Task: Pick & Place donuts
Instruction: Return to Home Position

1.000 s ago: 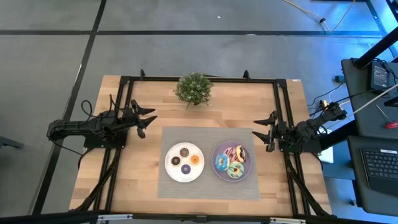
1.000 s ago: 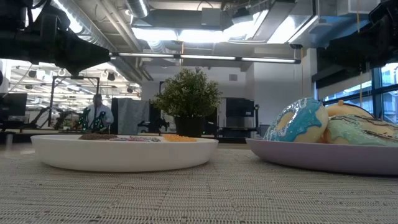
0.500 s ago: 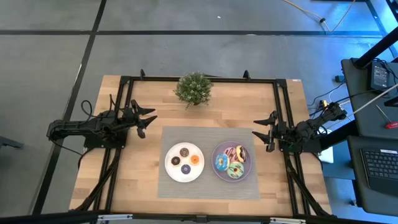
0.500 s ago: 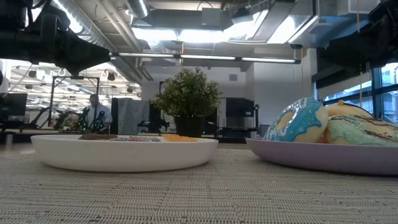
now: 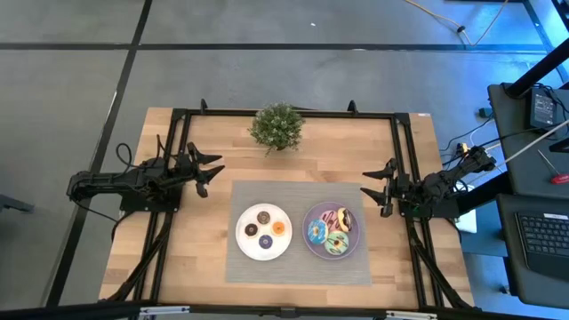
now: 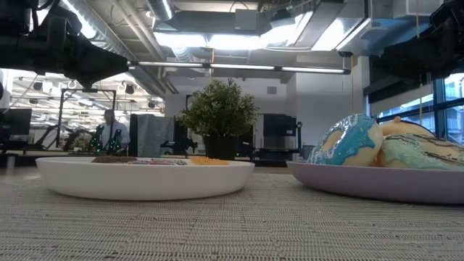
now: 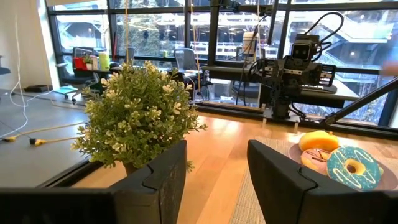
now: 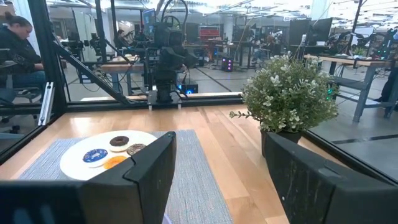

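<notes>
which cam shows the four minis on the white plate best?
High view: looking straight down, all four minis show whole on the white plate, none hidden. Right wrist view sees them at a slant, farther off. Low view shows only their tops over the rim. Left wrist view shows none.

One camera hangs high above me, facing straight down, far enough off that the whole tabletop (image 5: 191, 258) sits mid-frame with floor all round it. Another sits at surface level on the woven mat (image 6: 232, 232). It is very close to the white plate (image 6: 145, 181) at lower left and the purple plate (image 6: 377, 187) at lower right, and it faces level toward the potted plant (image 6: 217, 116) at centre and the room behind.

My wrist cameras look forward across the tabletop, one past my left pincer (image 7: 217, 180) and one past my right pincer (image 8: 221, 168), facing each other. The left one sees my right arm (image 7: 292, 68), the right one my left arm (image 8: 165, 59). All four views share the plant.
</notes>
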